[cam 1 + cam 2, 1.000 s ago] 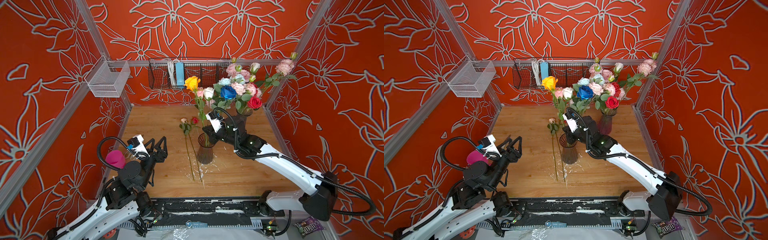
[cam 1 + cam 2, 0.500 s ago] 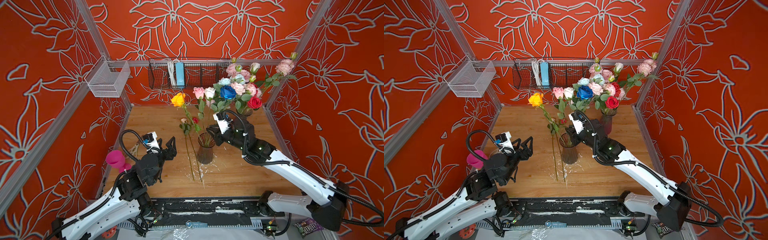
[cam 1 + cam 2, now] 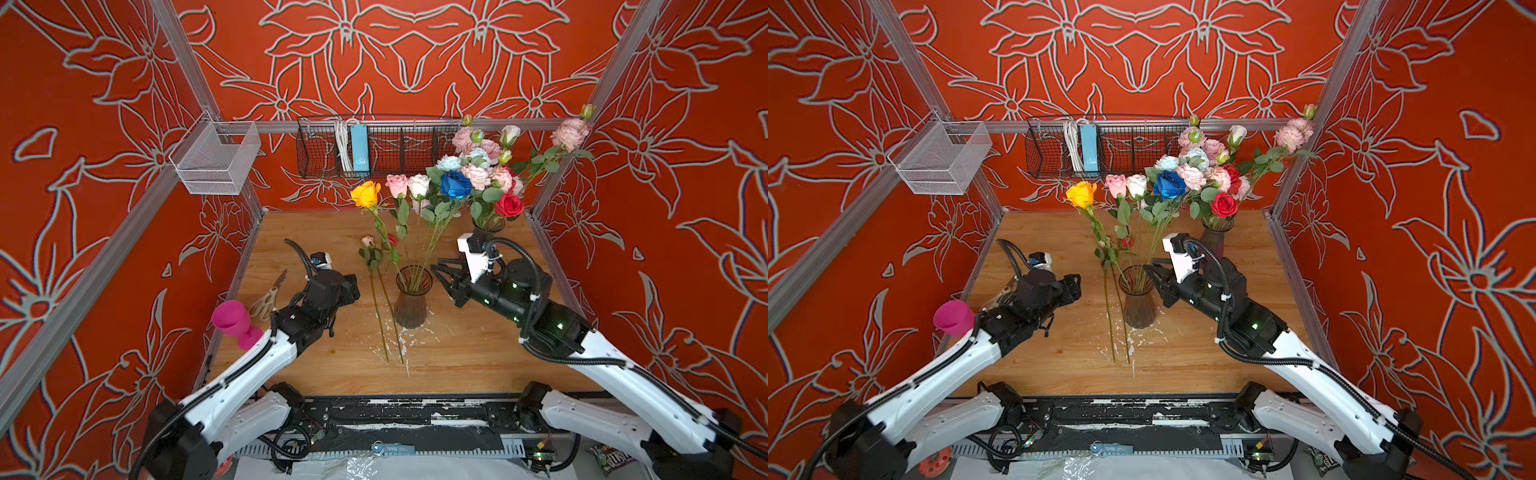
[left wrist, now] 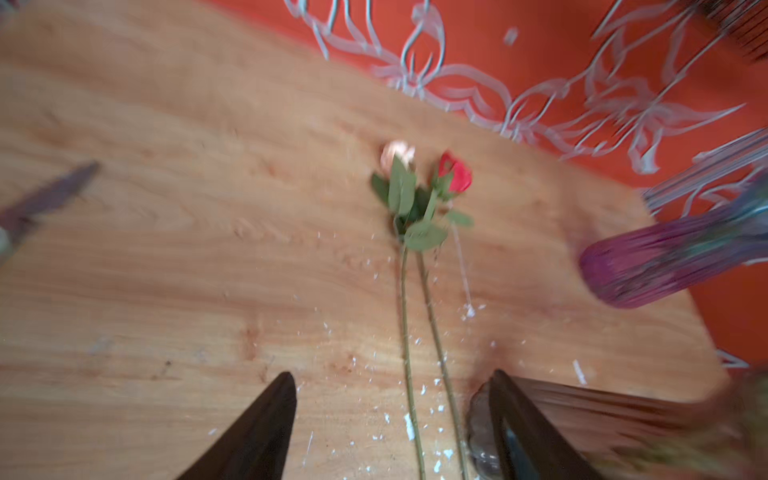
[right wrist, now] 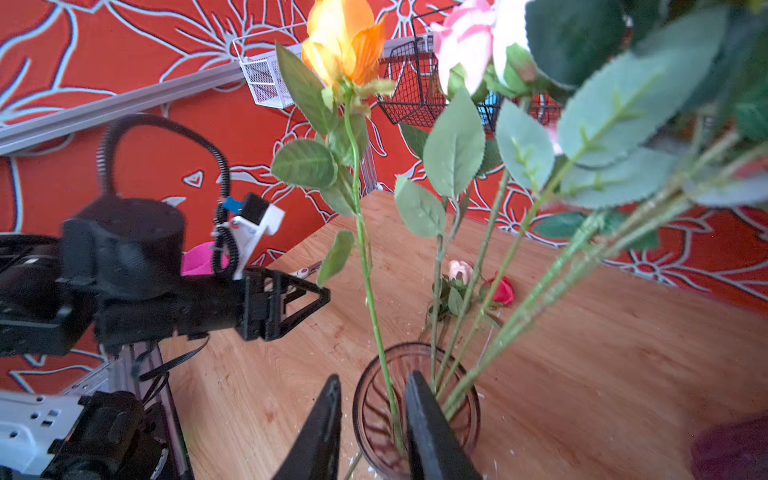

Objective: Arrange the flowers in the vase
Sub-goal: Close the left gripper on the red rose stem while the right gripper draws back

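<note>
Flowers (image 3: 456,185): most stand in two vases; two lie loose on the counter (image 3: 478,353), just left of its middle, stems toward the front edge: one pink bud (image 3: 367,241), one red bud (image 3: 392,240).
Near vase (image 3: 411,297): middle of the counter; holds one yellow-orange rose (image 3: 365,194), one pink rose (image 3: 397,184), one white rose (image 3: 419,185), plus stems I cannot count.
Far vase (image 3: 488,224): back right corner, a full bunch.
My right claw (image 3: 436,268): just beside the near vase's rim, jaws slightly parted, gripping nothing.
My left claw (image 3: 354,286): jaws wide, empty, near the loose stems.
In the way: leafy stems lean over my right claw.
By the left edge: one pair of scissors (image 3: 270,295), one pink cup (image 3: 232,320).
</note>
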